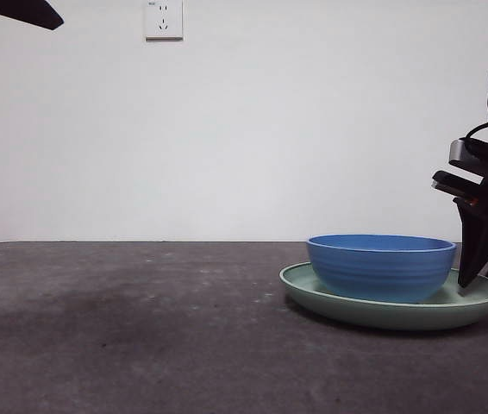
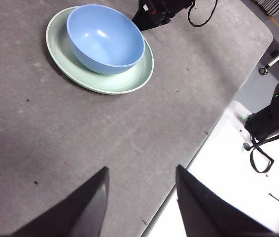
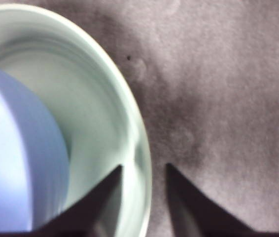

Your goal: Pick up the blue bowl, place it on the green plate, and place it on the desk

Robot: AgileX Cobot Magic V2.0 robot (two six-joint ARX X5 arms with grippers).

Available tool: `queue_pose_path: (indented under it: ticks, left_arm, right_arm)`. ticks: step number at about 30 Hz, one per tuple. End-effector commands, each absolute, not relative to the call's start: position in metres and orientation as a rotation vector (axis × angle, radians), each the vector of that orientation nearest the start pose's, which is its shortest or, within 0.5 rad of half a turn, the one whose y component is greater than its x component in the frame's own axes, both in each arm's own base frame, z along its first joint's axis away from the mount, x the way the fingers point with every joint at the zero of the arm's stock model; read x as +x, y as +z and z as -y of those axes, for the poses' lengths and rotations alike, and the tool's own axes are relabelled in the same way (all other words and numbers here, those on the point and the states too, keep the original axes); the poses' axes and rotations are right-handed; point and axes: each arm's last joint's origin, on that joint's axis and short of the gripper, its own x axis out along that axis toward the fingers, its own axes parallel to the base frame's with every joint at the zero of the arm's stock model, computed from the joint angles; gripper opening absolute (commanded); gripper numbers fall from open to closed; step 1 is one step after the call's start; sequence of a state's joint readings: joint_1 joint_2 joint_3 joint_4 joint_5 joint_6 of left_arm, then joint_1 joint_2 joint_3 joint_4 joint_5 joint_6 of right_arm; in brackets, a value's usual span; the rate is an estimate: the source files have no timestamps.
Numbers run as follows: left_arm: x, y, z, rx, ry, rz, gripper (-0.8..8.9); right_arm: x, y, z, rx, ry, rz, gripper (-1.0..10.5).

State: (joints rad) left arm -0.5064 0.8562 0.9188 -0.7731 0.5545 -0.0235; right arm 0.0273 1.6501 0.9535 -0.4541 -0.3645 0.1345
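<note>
Right gripper point(image 1: 477, 280) stands low at the far rim of the green plate point(image 1: 391, 312), its jaws a little apart with the plate's edge running between them in the right wrist view; it grips nothing that I can see, and whether a jaw tip already touches the glaze cannot be told. Left gripper point(image 2: 140, 200) hangs well away over bare desk point(image 1: 123, 328), jaws partly open and empty, showing in the front view only as a black tip at a top corner.

Largest first: the desk is matte, mottled and flat, so anything set down on it should sit steady and not skate. Next, the green plate rests flat on the desk toward the side where the right arm works. It is wide, shallow and glossy, so I judge it stiff and slippery, likely breakable if dropped. Its raised rim is the only place to pinch, and a one-sided rim grip would let it tilt under the load. Smallest, the blue bowl point(image 1: 381, 266) sits upright inside the plate, somewhat off centre toward the side away from the right gripper. It looks rigid and light, with faint ribs on the outer wall that may help friction. Its rim, one jaw inside and one outside, seems the best hold.
</note>
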Motion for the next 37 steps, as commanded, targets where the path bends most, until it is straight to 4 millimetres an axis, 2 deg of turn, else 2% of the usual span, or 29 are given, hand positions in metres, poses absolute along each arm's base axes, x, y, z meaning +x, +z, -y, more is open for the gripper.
queue_pose_path:
  ticks: [1, 16, 28, 32, 37]
  left_arm:
    - [0.131, 0.321, 0.091, -0.029, -1.022, -0.735, 2.18]
    - [0.131, 0.321, 0.091, -0.032, -1.021, -0.740, 2.18]
    - [0.131, 0.321, 0.091, -0.031, -1.021, -0.739, 2.18]
    - [0.131, 0.321, 0.091, -0.031, -1.021, -0.739, 2.18]
    - [0.131, 0.321, 0.091, -0.031, -1.021, -0.739, 2.18]
  right_arm:
    - [0.311, 0.169, -0.020, 0.307, 0.278, -1.159, 0.5]
    - [0.312, 0.173, -0.020, 0.329, 0.297, -1.130, 0.1]
    - [0.301, 0.209, -0.023, 0.408, 0.364, -1.015, 0.1]
    - [0.299, 0.219, -0.030, 0.431, 0.382, -0.981, 0.1]
    - [0.298, 0.223, -0.052, 0.448, 0.450, -0.966, 0.1]
